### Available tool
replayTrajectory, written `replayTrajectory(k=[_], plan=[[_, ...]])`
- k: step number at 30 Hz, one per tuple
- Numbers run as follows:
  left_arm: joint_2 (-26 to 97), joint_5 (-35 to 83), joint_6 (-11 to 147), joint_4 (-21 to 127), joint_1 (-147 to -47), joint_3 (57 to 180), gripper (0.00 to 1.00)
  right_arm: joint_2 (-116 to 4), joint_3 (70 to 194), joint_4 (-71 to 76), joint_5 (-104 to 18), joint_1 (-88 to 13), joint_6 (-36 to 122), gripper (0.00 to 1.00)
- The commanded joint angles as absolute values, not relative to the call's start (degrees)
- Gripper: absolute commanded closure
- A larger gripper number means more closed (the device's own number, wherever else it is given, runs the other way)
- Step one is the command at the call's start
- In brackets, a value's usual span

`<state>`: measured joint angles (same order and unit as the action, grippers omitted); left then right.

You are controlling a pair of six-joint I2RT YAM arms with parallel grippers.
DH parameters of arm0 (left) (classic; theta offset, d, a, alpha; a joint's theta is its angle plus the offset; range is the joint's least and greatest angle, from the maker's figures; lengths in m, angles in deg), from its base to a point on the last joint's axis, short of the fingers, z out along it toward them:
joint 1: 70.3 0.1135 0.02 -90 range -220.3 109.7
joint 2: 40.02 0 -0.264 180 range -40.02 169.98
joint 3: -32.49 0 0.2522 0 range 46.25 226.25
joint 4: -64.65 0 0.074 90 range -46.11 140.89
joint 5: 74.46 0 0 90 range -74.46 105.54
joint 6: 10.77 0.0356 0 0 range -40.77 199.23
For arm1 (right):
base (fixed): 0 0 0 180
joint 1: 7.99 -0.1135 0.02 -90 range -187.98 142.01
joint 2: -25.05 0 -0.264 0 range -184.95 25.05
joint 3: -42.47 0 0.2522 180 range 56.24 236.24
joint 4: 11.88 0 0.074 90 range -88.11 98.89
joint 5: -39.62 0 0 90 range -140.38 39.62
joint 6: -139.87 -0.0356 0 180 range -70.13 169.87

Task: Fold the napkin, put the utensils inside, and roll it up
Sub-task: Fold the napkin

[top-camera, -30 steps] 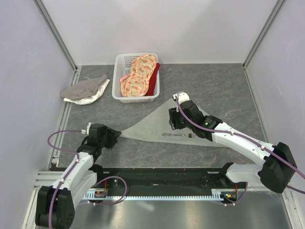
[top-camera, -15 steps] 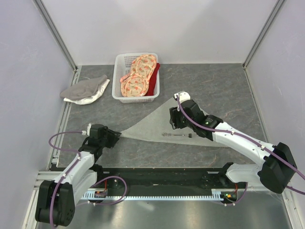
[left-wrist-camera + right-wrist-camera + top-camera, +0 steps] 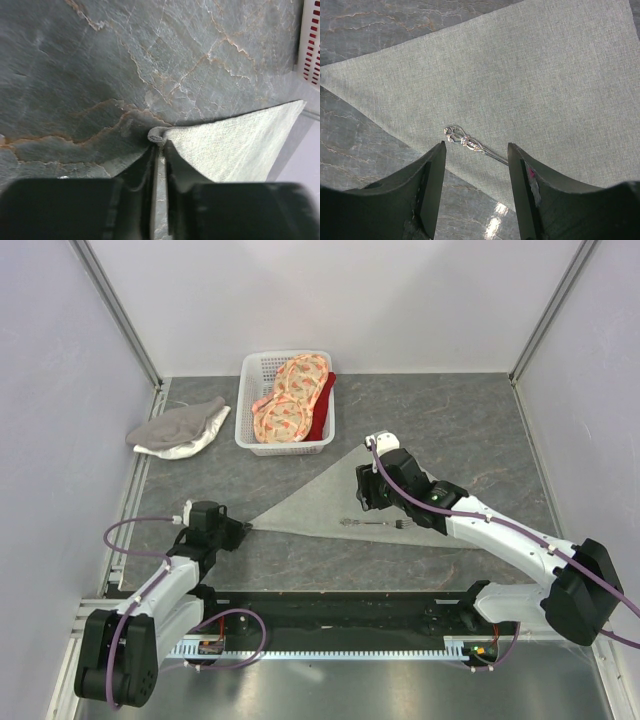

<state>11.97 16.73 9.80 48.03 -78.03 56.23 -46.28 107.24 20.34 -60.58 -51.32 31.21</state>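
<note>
Grey-green napkin (image 3: 320, 505) corner sits pinched in left tool (image 3: 159, 147); right tool (image 3: 476, 150) hovers spread above fork (image 3: 462, 140).

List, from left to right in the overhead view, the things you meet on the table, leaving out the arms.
Grey-and-white cloth → white basket holding patterned cloths → fork. The napkin is left out, since it overlaps both the basket and the fork from left to right.

Your fork (image 3: 375, 524) on the napkin (image 3: 330, 495), basket (image 3: 244, 412) at the napkin's 11 o'clock, cloth heap (image 3: 178, 428) at 10 o'clock, left gripper (image 3: 243, 528) at 9.
</note>
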Motion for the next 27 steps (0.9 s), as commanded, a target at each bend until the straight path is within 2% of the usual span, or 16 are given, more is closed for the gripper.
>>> replayTrajectory(k=[1, 9, 16, 21, 27], plan=[[12.5, 13.8, 10.7, 49.8, -77.5, 55.6, 0.97, -46.1, 107.0, 19.6, -60.1, -51.1, 31.6, 0.39], [11.8, 13.6, 14.5, 49.8, -74.0, 57.7, 0.98, -46.4, 107.3, 19.7, -59.6, -51.1, 31.5, 0.39], [4.2, 15.0, 19.5, 47.1, -65.0, 58.9, 0.98, -46.7, 106.9, 19.6, -60.0, -51.1, 30.9, 0.38], [-0.9, 15.4, 22.7, 48.9, -64.1, 58.8, 0.98, -48.2, 106.2, 19.6, -62.3, -50.1, 29.0, 0.37], [1.5, 28.5, 29.7, 59.0, -65.1, 60.0, 0.98, -48.5, 104.5, 17.7, -60.8, -44.8, 26.7, 0.36]])
